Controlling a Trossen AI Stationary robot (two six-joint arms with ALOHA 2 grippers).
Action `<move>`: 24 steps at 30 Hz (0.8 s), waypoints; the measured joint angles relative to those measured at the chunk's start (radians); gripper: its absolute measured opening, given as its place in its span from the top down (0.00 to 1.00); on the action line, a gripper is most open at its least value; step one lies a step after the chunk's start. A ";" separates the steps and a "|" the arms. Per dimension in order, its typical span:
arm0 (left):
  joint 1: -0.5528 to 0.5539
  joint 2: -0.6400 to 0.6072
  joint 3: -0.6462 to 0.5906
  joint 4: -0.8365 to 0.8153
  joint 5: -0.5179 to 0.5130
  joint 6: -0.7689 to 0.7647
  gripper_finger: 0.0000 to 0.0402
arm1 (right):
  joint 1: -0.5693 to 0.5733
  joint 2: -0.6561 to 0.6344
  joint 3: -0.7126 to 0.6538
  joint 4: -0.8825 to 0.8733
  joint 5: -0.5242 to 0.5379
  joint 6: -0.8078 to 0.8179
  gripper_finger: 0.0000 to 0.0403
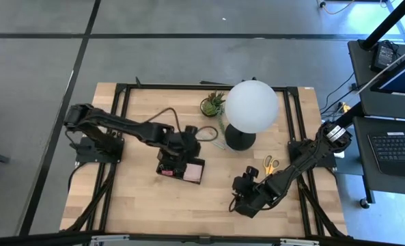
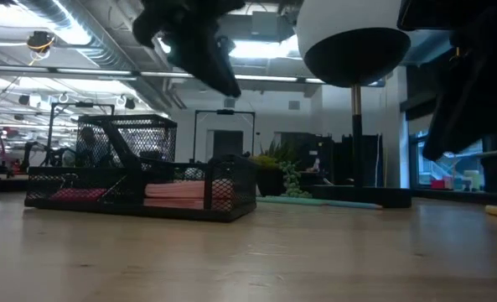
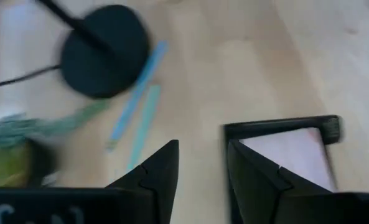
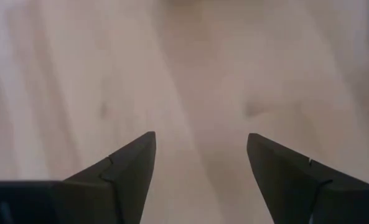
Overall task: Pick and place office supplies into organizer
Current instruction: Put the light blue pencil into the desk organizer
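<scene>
The black mesh organizer [image 1: 180,166] sits mid-table with the pink sticky-note pad [image 1: 193,171] lying in its right compartment; both also show in the low view, organizer [image 2: 139,189] and pad [image 2: 178,194]. My left gripper [image 3: 203,149] hovers open and empty above the organizer's far side [image 1: 187,138]. A blue and a pale-green pencil [image 3: 137,109] lie flat on the wood beside the lamp base. The yellow-handled scissors [image 1: 270,164] lie flat toward the table's right. My right gripper [image 4: 201,140] is open and empty over bare wood near the table's near edge [image 1: 242,199].
A white globe lamp [image 1: 252,106] with a round black base [image 1: 240,141] stands far of centre, with a small potted plant [image 1: 214,104] to its left. A black cable [image 3: 22,78] runs from the base. Bare wood lies between organizer and right gripper.
</scene>
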 joint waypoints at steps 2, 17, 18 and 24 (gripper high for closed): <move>0.013 -0.043 -0.001 -0.028 -0.027 -0.001 0.67 | -0.015 0.000 0.000 0.000 0.044 0.018 0.37; 0.136 -0.407 -0.427 0.264 0.013 -0.084 0.70 | -0.153 0.000 0.000 0.008 0.215 -0.132 0.37; 0.141 -0.426 -0.458 0.296 0.021 -0.084 0.70 | -0.169 0.000 0.000 0.008 0.215 -0.137 0.37; 0.157 -0.495 -0.619 0.586 0.028 -0.109 0.71 | -0.277 0.006 0.000 0.011 0.213 -0.145 0.37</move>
